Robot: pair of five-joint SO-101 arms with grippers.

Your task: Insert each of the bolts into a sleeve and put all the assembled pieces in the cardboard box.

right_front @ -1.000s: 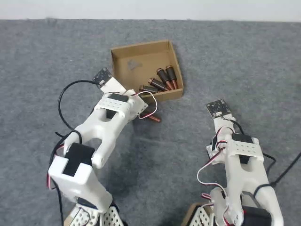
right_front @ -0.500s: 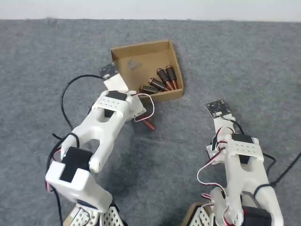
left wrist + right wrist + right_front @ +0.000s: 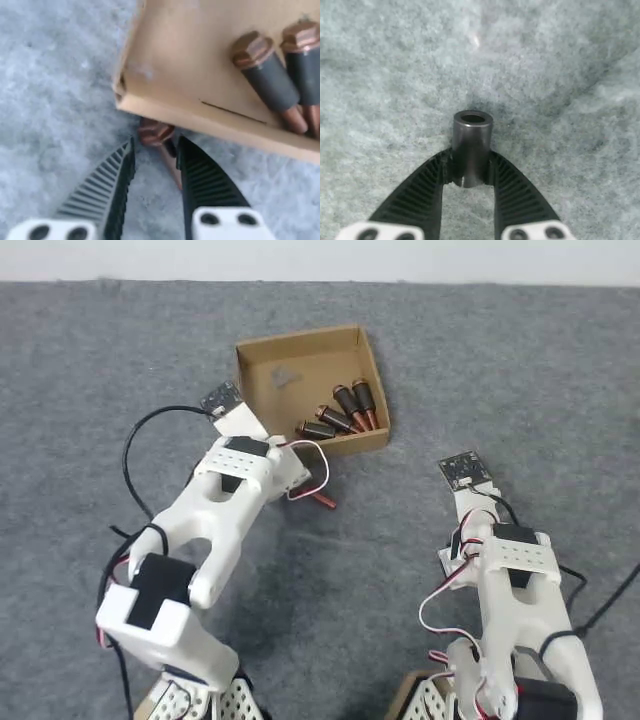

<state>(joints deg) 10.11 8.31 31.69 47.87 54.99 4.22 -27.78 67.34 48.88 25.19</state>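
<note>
**Sleeve gripped and bolt not yet held, well apart, beside a box of finished pieces**

Nearest, the right gripper [image 3: 471, 159] is clamped on a dark sleeve [image 3: 472, 142]. It pinches the end closer to the wrist, so the open mouth points away, over grey carpet [image 3: 555, 70]. Farther out, the left gripper [image 3: 155, 142] is closing on a copper bolt [image 3: 155, 131] near its head, with the shaft running back between the jaws. The head sits just outside the near wall of the cardboard box [image 3: 290, 375], close to a corner. Farthest, several assembled pieces [image 3: 350, 405] lie together inside the box, toward that wall.

The step in hand looks like mating this bolt with this sleeve. To do it well, the left arm [image 3: 235, 500] would likely need to back clear of the box wall, then turn so the shaft tip leads. The right arm [image 3: 510, 570] should present the sleeve's mouth squarely and hold steady. The bolt should enter slowly along the bore's axis, since a tilted entry could jam or knock the sleeve loose.

The right wrist view gives the sleeve's hollow bore and how it is held. The left wrist view gives the bolt's closeness to the cardboard. The high view gives the wide gap between the two arms.
</note>
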